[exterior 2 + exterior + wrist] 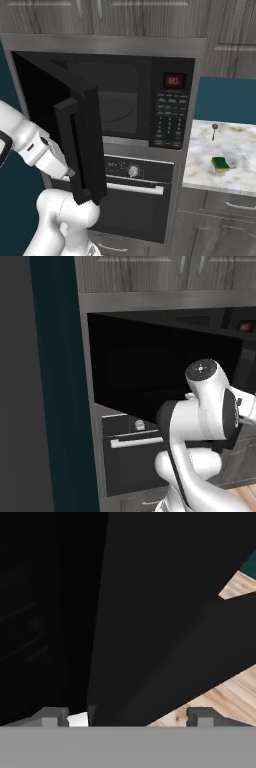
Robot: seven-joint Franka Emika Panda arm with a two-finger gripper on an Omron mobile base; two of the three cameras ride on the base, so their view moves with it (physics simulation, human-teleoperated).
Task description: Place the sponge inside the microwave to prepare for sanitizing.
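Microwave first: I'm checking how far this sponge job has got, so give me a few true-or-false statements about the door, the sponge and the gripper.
1. The microwave door stands open. True.
2. The sponge lies on the turntable inside. False: it lies on the marble counter to the right of the microwave.
3. The gripper holds the sponge. False: its fingers stand apart with nothing between them, close to the dark door.
4. The display above the keypad glows red. True.
5. The oven sits above the microwave. False: it sits below it.
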